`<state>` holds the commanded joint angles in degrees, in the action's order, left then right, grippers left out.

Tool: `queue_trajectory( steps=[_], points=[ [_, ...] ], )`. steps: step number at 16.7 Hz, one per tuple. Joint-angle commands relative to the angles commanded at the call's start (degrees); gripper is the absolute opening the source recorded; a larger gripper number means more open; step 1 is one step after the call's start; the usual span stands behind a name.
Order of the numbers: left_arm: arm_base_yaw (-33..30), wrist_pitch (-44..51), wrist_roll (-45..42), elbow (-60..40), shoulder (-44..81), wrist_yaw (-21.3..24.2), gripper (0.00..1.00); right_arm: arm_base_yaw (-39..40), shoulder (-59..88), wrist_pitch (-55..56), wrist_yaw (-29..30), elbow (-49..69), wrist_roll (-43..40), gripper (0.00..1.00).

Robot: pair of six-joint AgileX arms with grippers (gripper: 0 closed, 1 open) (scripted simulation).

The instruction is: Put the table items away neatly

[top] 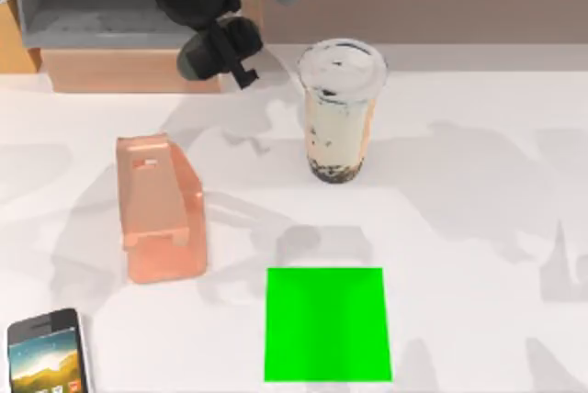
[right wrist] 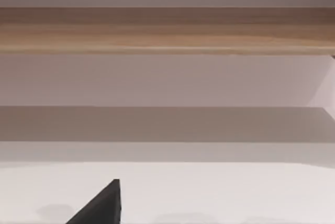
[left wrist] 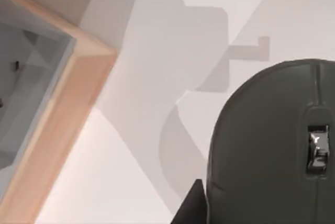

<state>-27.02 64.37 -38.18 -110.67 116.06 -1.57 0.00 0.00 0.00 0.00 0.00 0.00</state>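
From above, the left gripper (top: 241, 70) hangs near the table's (top: 478, 228) back edge, beside a wooden tray (top: 129, 70), carrying the computer mouse (top: 204, 55); the milk-tea cup (top: 338, 113) stands right of it, the smartphone (top: 48, 354) at the front left corner

The left wrist view shows the mouse (left wrist: 272, 145) clamped: a hard, smooth, dark shell, best pinched across its flanks

The right wrist view leaves the right gripper's state impossible to tell

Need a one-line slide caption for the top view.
Left gripper carries the mouse near the tray; cup, pink stand, green square and phone wait.
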Motion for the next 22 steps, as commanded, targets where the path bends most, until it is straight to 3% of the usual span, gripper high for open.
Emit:
queue_trajectory(
  steps=[6, 12, 17, 22],
  points=[
    [-15.1, -3.9, 40.1, 7.4, -4.0, 0.7, 0.00, 0.0, 0.0, 0.0, 0.0, 0.0, 0.0, 1.00],
    [-23.2, -7.2, 73.2, 19.0, -1.5, 1.5, 0.00, 0.0, 0.0, 0.0, 0.0, 0.0, 0.0, 1.00],
    [-25.2, -9.0, 87.4, 26.6, 1.4, 1.8, 0.00, 0.0, 0.0, 0.0, 0.0, 0.0, 0.0, 1.00],
    [-25.2, -9.2, 88.8, 27.5, 1.8, 1.8, 0.00, 0.0, 0.0, 0.0, 0.0, 0.0, 0.0, 1.00]
  ],
)
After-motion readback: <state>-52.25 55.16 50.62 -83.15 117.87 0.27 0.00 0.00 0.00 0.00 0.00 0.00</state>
